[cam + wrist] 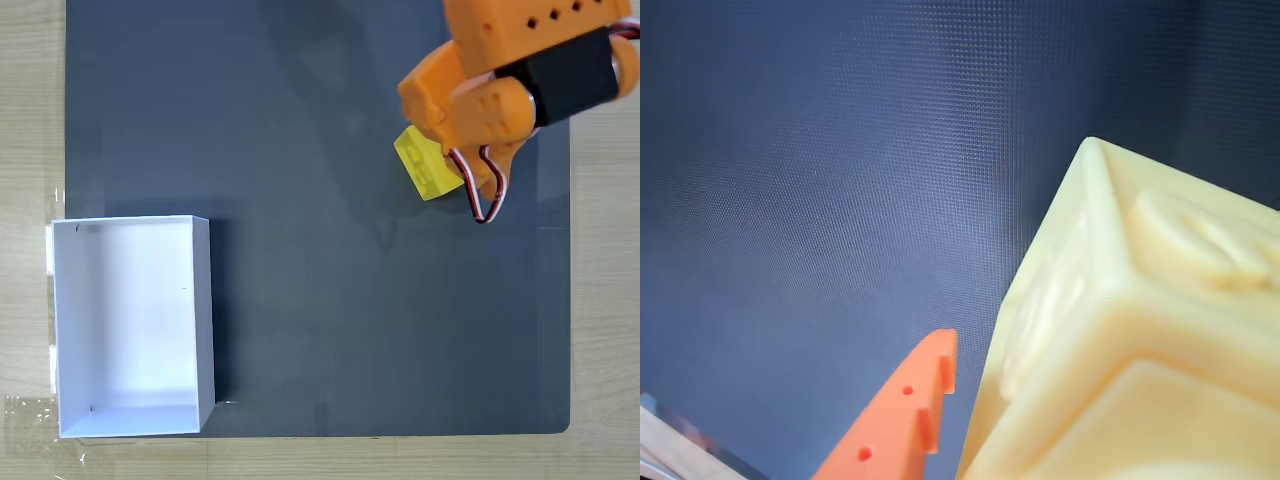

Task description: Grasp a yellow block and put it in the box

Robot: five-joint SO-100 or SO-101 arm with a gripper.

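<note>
- While the orange arm [520,80] leans in from the upper right of the fixed view, its gripper [455,165] sits right over the yellow block [422,165].
- The jaws are open, not gripping; an orange finger [905,415] shows just beside the block [1120,340].
- The white box [130,325] waits lower left, well apart, on the dark mat [330,300].

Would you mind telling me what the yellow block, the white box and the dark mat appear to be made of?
The yellow block looks like moulded plastic: smooth, slightly glossy, with raised relief. The white box seems to be thin card or foam board, matte, with thin walls. The dark mat looks rubbery or fabric-faced; the wrist view shows a fine woven grain.
</note>
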